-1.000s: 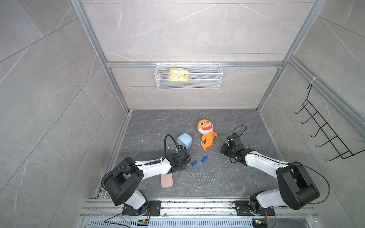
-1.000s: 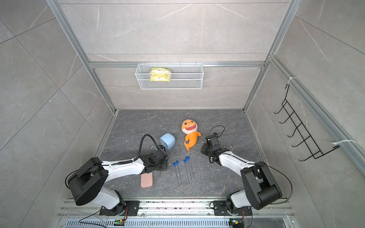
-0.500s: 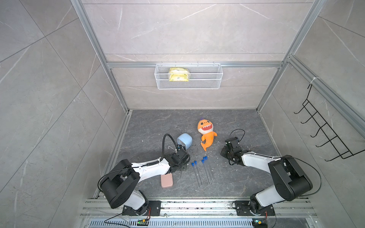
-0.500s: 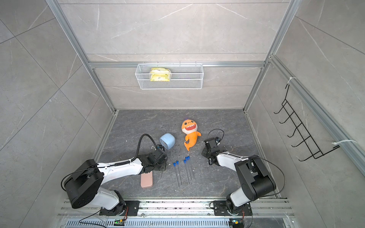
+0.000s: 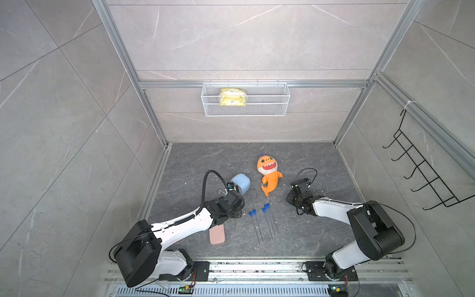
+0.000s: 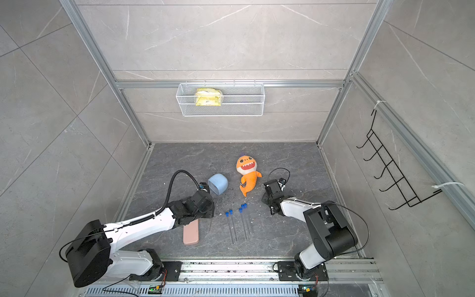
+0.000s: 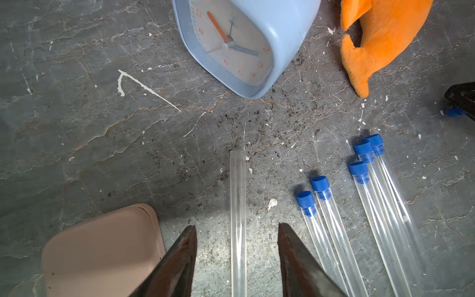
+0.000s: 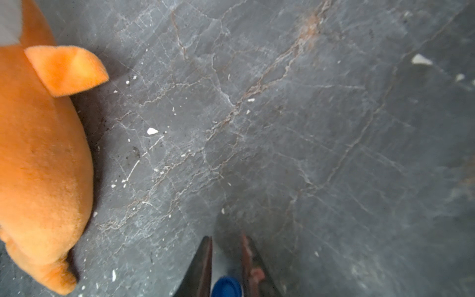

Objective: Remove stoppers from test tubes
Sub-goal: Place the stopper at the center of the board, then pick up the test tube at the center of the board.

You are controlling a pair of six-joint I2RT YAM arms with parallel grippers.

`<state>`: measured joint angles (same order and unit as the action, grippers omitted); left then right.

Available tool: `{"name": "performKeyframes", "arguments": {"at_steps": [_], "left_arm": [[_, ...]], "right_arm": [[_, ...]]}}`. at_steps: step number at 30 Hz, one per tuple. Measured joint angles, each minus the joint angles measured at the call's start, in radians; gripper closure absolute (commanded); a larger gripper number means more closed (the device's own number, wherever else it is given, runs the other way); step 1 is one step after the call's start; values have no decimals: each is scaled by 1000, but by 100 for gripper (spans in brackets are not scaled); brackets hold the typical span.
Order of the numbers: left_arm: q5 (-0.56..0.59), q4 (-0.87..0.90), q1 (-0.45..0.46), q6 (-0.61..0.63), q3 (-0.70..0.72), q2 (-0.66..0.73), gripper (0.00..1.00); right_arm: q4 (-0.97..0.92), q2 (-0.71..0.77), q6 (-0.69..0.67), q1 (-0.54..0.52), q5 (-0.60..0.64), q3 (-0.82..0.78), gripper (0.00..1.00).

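An uncapped clear test tube (image 7: pixel 237 195) lies flat on the dark floor between the fingers of my left gripper (image 7: pixel 236 226), which is open and not touching it. Beside it lie several more test tubes (image 7: pixel 380 218) in two bunches, each with a bright blue stopper (image 7: pixel 320 183) on its end. Both top views show them (image 5: pixel 258 231) (image 6: pixel 232 228) mid-floor. My right gripper (image 8: pixel 226 237) is low over the floor beside the plush's tail, its jaws narrow, with a loose blue stopper (image 8: pixel 226 286) lying between them.
A pale blue clock (image 5: pixel 240 182) lies just beyond the left gripper, and an orange shark plush (image 5: pixel 268 174) lies between the two arms. A pink oblong case (image 5: pixel 217 235) sits partly under the left wrist. A wire basket (image 5: pixel 245 102) and a hook rack (image 5: pixel 421 174) hang on the walls.
My left gripper has opened and the bare tube now rests on the floor between its fingers. The right jaws have parted slightly and that arm's elbow has swung inward.
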<state>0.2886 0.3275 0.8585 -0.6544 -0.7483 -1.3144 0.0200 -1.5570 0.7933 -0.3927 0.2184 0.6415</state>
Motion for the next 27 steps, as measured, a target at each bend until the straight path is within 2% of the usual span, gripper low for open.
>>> {"name": "performKeyframes", "arguments": {"at_steps": [10,17,22,27], "left_arm": [[3,25,0,0,-3,10,47],[32,49,17,-7,-34,11,49],[89,80,93,-53,-116,-37,52],[181,151,227,-203,-259,-190,52]], "right_arm": [[-63,13,-9,-3,3,31,63],[-164,169,-69,-12,0,108,55],[-218,298,-107,-24,-9,156,53],[-294,418,-125,-33,-21,158,53]]}}
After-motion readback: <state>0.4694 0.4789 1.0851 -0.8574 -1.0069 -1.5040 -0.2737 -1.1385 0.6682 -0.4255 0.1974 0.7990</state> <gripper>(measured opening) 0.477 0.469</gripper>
